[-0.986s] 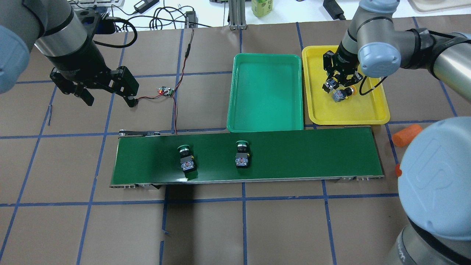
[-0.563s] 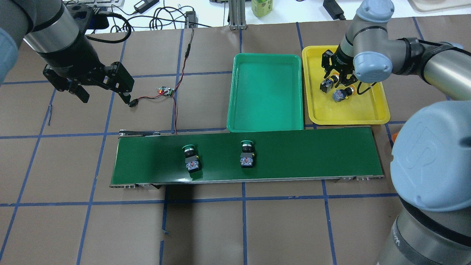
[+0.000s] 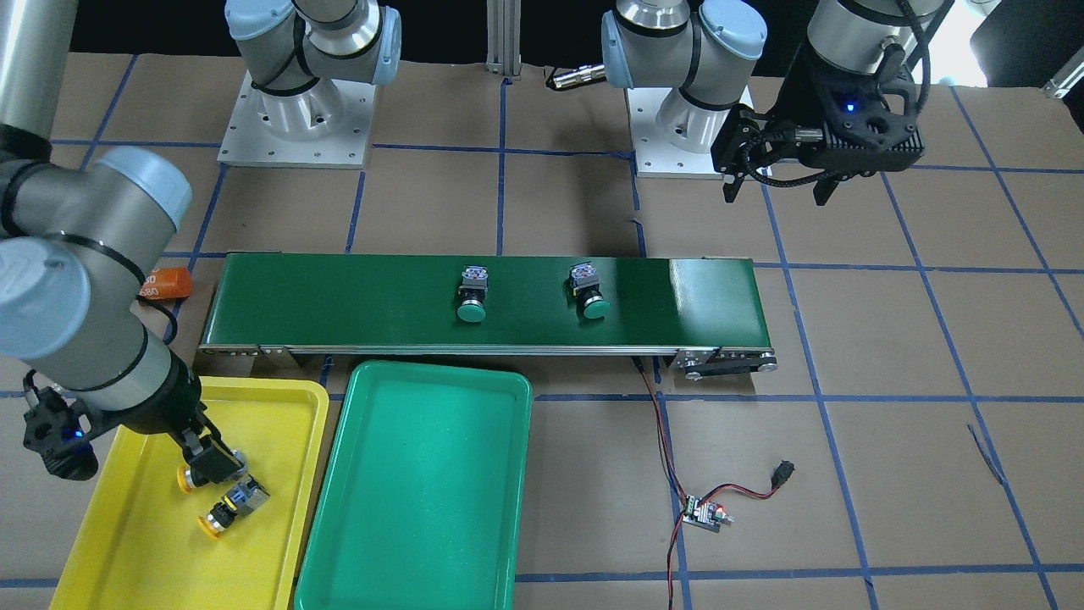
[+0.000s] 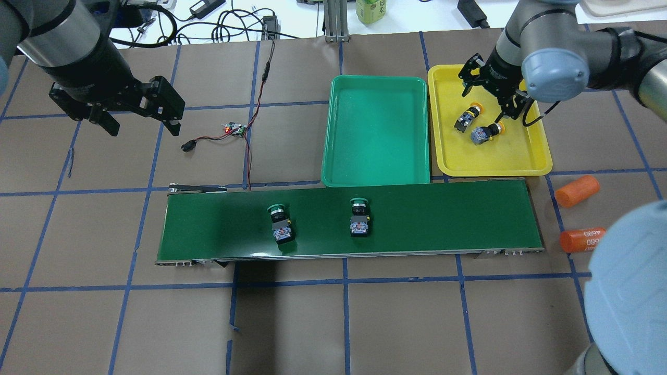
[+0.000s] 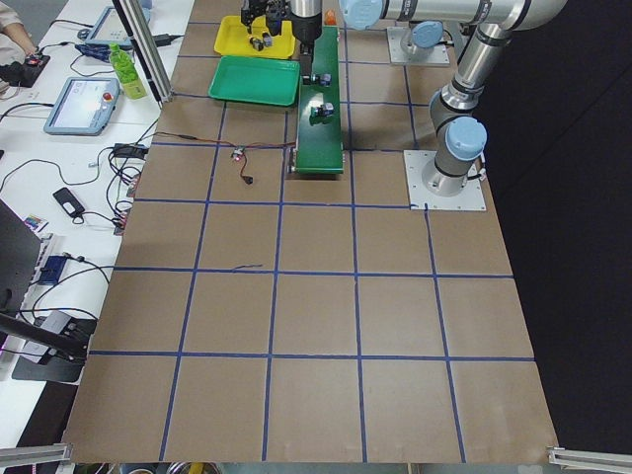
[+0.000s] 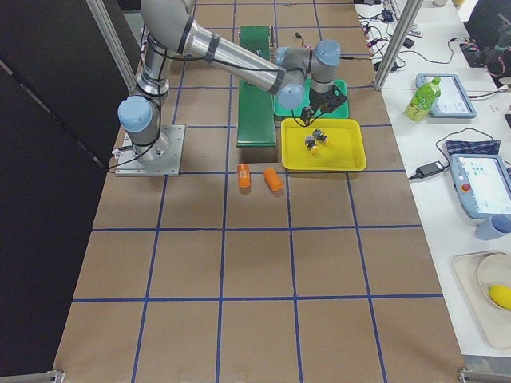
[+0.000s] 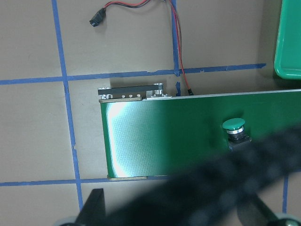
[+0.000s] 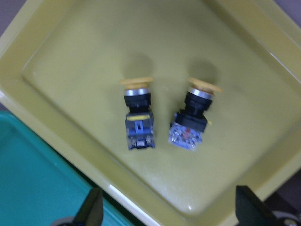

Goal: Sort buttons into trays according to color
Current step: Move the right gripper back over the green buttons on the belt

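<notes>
Two yellow-capped buttons [image 4: 465, 119] [image 4: 484, 133] lie on their sides in the yellow tray [image 4: 521, 156]; they also show in the right wrist view [image 8: 138, 113] [image 8: 193, 115]. My right gripper [image 4: 490, 99] hangs open and empty just above them. Two green-capped buttons [image 4: 280, 224] [image 4: 359, 219] lie on the dark green belt [image 4: 443, 219]. The green tray [image 4: 378, 130] holds nothing. My left gripper [image 4: 140, 124] is open and empty, over the table far left of the trays. Its wrist view shows the belt's left end and one green-capped button [image 7: 233, 125].
Two orange cylinders [image 4: 576, 190] [image 4: 583, 239] lie on the table right of the belt's end. A small circuit board [image 4: 234, 128] with red and black wires lies between my left gripper and the green tray. A cable blurs the left wrist view's lower part.
My right gripper has risen off the yellow-capped buttons and both stay in the yellow tray. The two green-capped buttons have moved right along the belt. My left gripper has risen a little.
</notes>
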Available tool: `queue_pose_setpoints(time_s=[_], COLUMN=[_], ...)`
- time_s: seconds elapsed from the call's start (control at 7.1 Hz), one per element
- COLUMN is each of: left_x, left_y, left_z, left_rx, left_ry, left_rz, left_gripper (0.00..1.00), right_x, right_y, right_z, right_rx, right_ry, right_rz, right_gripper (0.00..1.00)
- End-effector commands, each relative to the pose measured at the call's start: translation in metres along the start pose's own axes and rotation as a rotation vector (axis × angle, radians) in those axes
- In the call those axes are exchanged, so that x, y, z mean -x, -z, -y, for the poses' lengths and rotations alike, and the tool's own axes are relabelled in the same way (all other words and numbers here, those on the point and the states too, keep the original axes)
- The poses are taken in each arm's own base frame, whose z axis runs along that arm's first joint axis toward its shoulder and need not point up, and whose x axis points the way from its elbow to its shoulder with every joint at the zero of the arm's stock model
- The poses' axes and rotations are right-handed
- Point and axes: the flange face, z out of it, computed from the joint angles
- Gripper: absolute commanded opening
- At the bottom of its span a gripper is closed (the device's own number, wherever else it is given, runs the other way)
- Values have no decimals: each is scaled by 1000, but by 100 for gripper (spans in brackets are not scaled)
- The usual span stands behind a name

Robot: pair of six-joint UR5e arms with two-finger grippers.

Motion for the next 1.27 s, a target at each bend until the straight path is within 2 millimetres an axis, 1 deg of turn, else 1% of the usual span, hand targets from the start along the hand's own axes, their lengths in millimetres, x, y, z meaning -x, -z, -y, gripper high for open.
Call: queue_pose_setpoints(time_s=[0.0,0.14,0.28,0.42,0.56,0.7,0.84,0.99,1.13], left_x=[0,-4,-9,-11,-11,-13,-16,-13,-14], left_y=[15,10,8,7,-4,-9,-22,-37,-39], left_z=[-12,-9,-4,4,25,32,30,26,27], left_rx=[15,27,40,36,-1,0,24,45,18], left_ry=[47,39,63,74,74,55,49,29,17], left_rz=[3,-1,-22,-66,-72,-78,-68,-65,-64], left_gripper=[100,100,100,100,100,100,100,100,100], right_x=[-37,-42,-35,-15,1,7,7,6,7], right_y=[105,131,127,107,71,62,47,13,-10], right_z=[-73,-99,-125,-157,-176,-182,-182,-189,-211], right_rx=[48,34,54,82,117,99,89,103,84], right_ry=[72,162,210,358,534,579,593,631,666], right_rz=[-37,-26,-38,-48,-75,-53,-42,-51,-36], right_gripper=[100,100,100,100,100,100,100,100,100])
